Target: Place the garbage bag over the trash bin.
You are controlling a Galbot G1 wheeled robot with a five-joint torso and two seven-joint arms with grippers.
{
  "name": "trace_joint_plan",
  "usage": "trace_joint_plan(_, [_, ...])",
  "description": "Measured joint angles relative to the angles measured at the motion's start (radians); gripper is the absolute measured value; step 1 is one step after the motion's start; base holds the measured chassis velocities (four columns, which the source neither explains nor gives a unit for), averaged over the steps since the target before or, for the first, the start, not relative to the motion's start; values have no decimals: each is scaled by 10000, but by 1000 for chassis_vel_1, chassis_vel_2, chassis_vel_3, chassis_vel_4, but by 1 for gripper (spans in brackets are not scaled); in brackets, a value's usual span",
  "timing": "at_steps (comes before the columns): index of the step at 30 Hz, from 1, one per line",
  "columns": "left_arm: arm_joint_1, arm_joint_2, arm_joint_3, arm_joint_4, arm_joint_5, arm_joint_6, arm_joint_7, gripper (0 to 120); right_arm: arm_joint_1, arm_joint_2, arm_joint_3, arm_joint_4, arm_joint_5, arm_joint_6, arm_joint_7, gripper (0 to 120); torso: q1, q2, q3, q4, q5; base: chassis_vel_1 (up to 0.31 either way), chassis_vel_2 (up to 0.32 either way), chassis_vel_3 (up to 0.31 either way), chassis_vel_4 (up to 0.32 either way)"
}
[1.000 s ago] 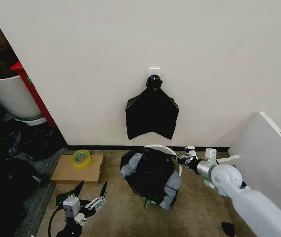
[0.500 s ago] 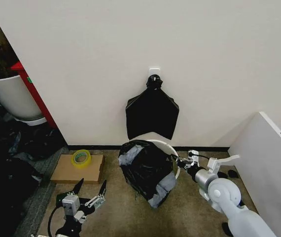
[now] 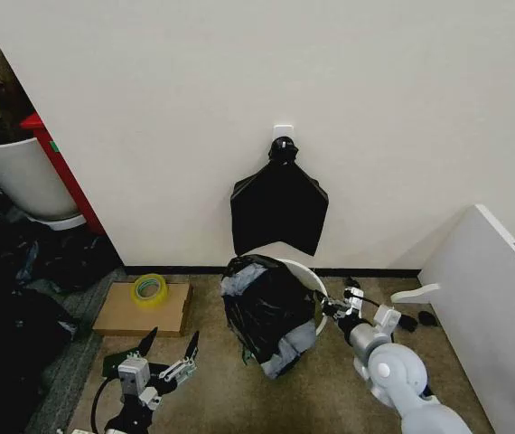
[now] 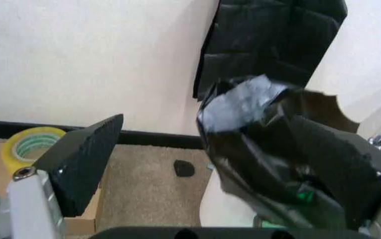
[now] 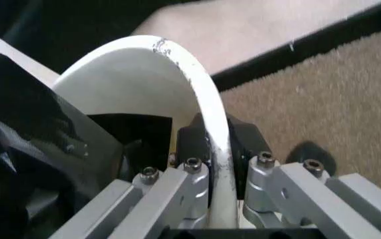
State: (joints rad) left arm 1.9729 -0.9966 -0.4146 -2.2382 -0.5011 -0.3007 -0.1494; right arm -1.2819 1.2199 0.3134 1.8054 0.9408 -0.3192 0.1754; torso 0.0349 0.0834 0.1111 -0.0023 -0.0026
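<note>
**Garbage bag hangs over one side of the trash bin**

My right gripper (image 3: pixel 332 306) is pinching the white rim of the trash bin (image 5: pixel 207 119); one pad (image 5: pixel 193 147) sits inside the wall and the other outside. The bin stands on the carpet close to the wall. The garbage bag (image 3: pixel 262 307) covers its left side and front, crinkled and loose, while the right part of the rim is bare. My left gripper (image 3: pixel 169 351) is low at the left, fingers spread, holding nothing. Near it, a tape roll (image 3: pixel 148 288) lies on a cardboard piece (image 3: pixel 140 312).
</note>
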Motion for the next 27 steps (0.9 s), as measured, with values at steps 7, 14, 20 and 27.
trace_joint_plan(7, [13, -1, 60, -4, 25, 0, -12, 99, -119, 104, -133, -157, -165, 173, -72, 3, 0, 1, -1, -1, -2, 0, 0, 0, 0])
trace_joint_plan(14, [1, -58, 136, -24, 55, 2, -20, 99, -386, 49, -103, -29, -418, 106, -193, 19, 0, -2, 2, -2, 6, 0, 0, 0, 0])
trace_joint_plan(20, [4, -124, 195, -71, 81, -4, -24, 99, -641, -155, 613, 827, -722, 57, -319, 44, 0, -2, 1, 0, 2, 0, 0, 0, 0])
trace_joint_plan(27, [136, -167, 205, -122, 153, -46, -36, 99, -1028, -586, 1662, 1764, -1332, 36, -731, 68, 0, -1, 0, 0, 3, 0, 0, 0, 0])
